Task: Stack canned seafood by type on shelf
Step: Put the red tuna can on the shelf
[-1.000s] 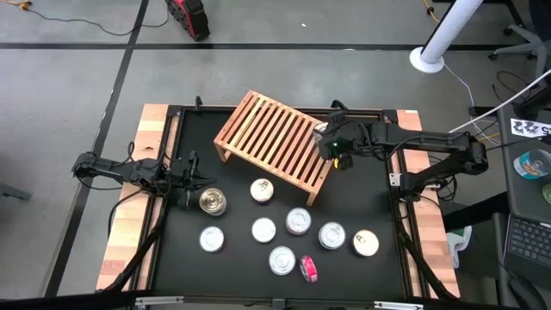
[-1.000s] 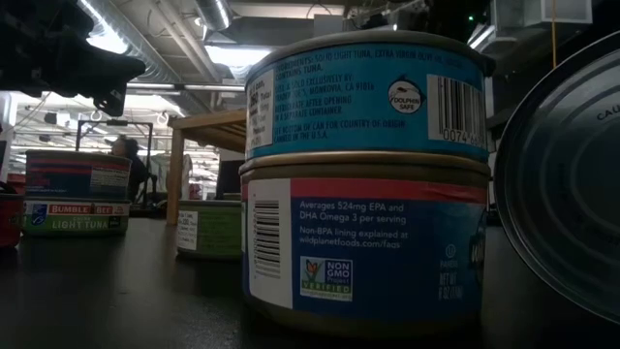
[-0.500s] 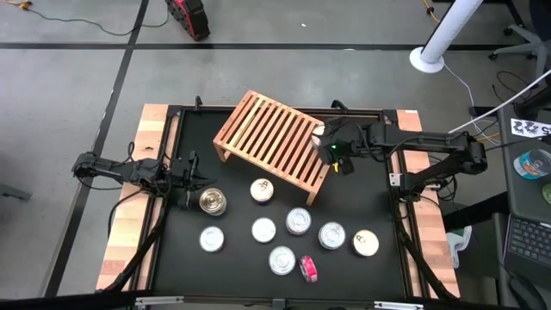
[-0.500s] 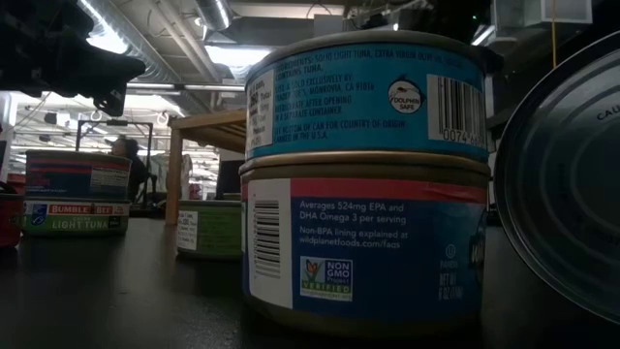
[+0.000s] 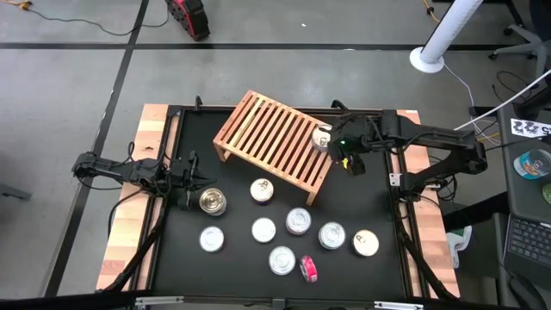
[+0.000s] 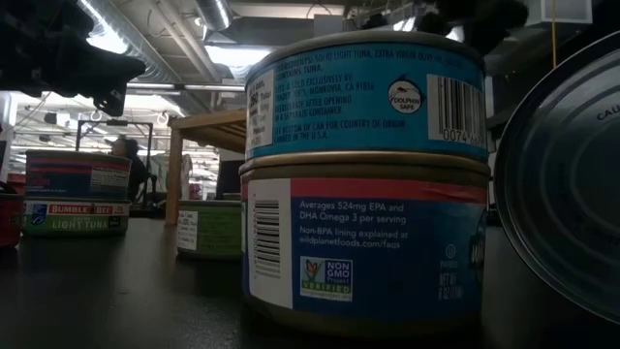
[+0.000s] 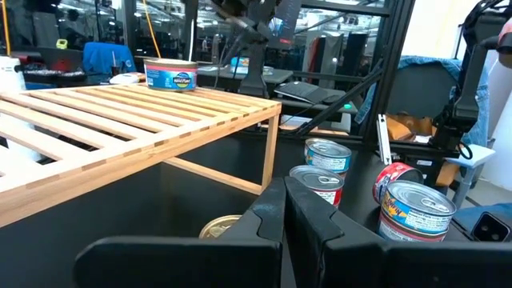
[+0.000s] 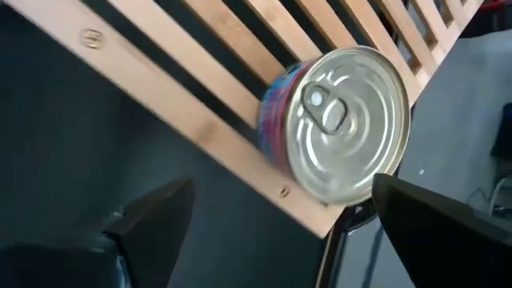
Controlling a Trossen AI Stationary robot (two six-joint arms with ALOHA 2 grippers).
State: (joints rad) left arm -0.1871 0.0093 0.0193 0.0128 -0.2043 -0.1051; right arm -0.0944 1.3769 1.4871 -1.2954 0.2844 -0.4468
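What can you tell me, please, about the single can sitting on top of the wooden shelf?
The can on the shelf is a small, flat, round tin with a shiny silver lid carrying a pull tab, and a blue side label with some pink-red. It stands upright, lid up, on the light wooden slats of the shelf, at the corner nearest the right arm. Only the slats touch it. The right gripper is open just beside it and apart from it. No other can stands on it.
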